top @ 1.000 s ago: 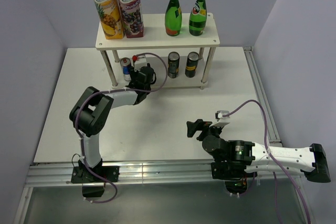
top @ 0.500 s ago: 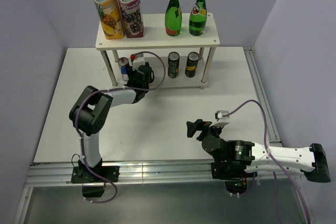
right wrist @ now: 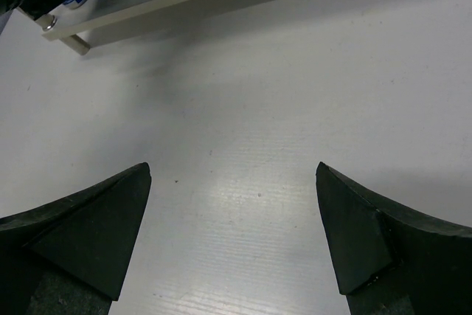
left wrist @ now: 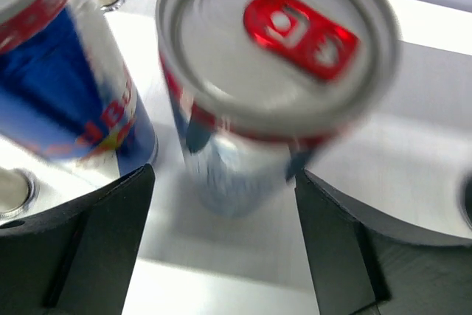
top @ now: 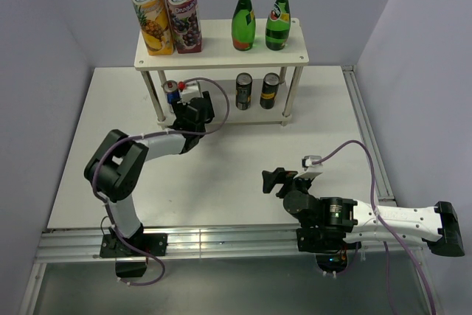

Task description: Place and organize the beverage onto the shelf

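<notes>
The red-tabbed can [left wrist: 265, 71] is being seen upright on the lower board of the shelf [left wrist: 420, 145], with its long axis vertical. It is framed squarely between the widely spread fingers [left wrist: 103, 248] of the left gripper [left wrist: 223, 178]. A gap is being shown on the left-hand side, while contact on the right-hand side cannot be told through the blur. It is being judged that nothing is being clamped.

A second can [left wrist: 66, 86] is being seen just beside the first, at 10 o'clock of it. The right gripper [top: 274, 180] is being seen well apart, at about 5 o'clock of the shelf, with its fingers wide and empty, so the left arm is being counted as the nearer.

The coming move is being judged as a straight withdrawal toward 6 o'clock along the line of the fingers, so that neither can is being clipped or tipped.
</notes>
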Controlling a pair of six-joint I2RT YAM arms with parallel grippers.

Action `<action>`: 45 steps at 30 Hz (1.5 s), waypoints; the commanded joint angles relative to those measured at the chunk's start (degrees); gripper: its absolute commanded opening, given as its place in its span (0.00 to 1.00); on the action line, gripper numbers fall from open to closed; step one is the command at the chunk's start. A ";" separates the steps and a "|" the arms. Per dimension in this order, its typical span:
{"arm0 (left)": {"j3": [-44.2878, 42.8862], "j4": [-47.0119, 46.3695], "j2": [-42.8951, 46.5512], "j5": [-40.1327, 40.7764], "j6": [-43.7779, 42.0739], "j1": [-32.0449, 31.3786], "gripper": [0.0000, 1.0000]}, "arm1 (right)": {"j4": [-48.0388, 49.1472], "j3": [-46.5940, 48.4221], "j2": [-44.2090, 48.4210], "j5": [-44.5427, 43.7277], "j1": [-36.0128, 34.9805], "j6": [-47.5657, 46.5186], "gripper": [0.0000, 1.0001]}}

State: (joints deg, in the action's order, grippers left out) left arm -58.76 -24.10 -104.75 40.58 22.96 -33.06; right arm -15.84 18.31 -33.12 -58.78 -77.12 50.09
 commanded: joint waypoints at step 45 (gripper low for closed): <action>4.80 43.70 67.22 9.17 3.93 -30.84 0.99 | 2.04 41.37 -4.67 2.88 -0.75 -36.64 1.00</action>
State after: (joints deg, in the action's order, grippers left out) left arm -53.71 20.25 -38.28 48.23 28.10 -63.24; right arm -13.54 59.55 -38.41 -56.27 -77.49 15.44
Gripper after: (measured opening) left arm 0.987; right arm 0.996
